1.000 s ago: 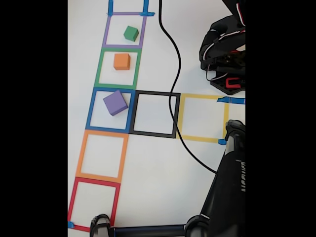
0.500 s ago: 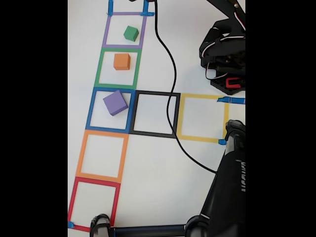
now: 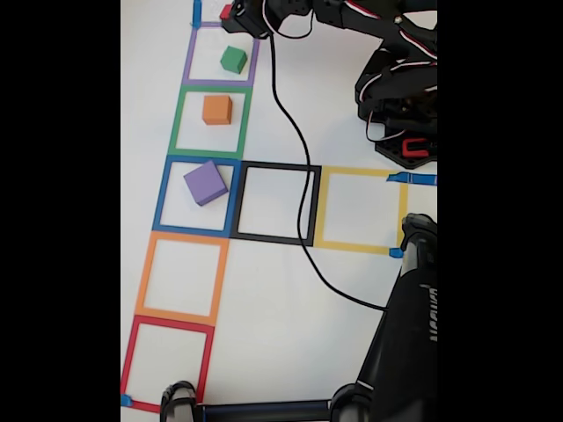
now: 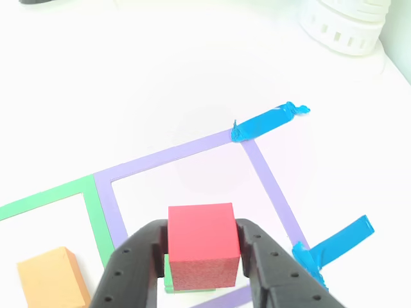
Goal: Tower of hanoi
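In the fixed view a green block [image 3: 233,60] lies in the purple tape square, an orange block [image 3: 216,109] in the green square, and a purple block [image 3: 205,183] in the blue square. My gripper [image 3: 231,16] hangs at the top edge of the purple square, shut on a red block [image 3: 226,12]. The other view shows the black fingers [image 4: 140,263] of my gripper [image 4: 202,235] clamping the red block [image 4: 200,247] from both sides. A sliver of the green block [image 4: 167,274] shows just beneath it, and the orange block [image 4: 51,280] sits at lower left.
A black cable [image 3: 299,158] trails from the gripper across the black tape square [image 3: 276,203]. A yellow square [image 3: 359,211] lies to the right, with orange and red squares below the blue one. The arm base [image 3: 400,97] stands at right. A dark stand [image 3: 409,334] fills the lower right.
The arm has swung in from the upper right to the top of the purple square, bringing the red block into the fixed view. The cable has shifted left with it. The three blocks have not moved.
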`<state>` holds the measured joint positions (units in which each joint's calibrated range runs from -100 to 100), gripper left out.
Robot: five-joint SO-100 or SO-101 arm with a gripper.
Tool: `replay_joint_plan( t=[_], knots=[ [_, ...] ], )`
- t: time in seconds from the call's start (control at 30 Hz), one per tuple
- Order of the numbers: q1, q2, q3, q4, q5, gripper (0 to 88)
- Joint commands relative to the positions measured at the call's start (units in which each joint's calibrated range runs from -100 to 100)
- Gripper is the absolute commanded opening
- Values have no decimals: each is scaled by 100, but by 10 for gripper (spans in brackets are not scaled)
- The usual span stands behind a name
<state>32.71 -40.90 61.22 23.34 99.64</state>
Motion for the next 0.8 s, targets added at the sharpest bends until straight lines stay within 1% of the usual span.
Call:
replay_joint_plan(
  t=[0.0,0.1,0.4,0.77],
  knots=[
    [-11,639,205,-1443,36,13],
    [8,873,441,-2018,36,12],
    [37,970,1114,-2811,36,11],
    [75,1898,1487,-4188,36,10]
  ],
)
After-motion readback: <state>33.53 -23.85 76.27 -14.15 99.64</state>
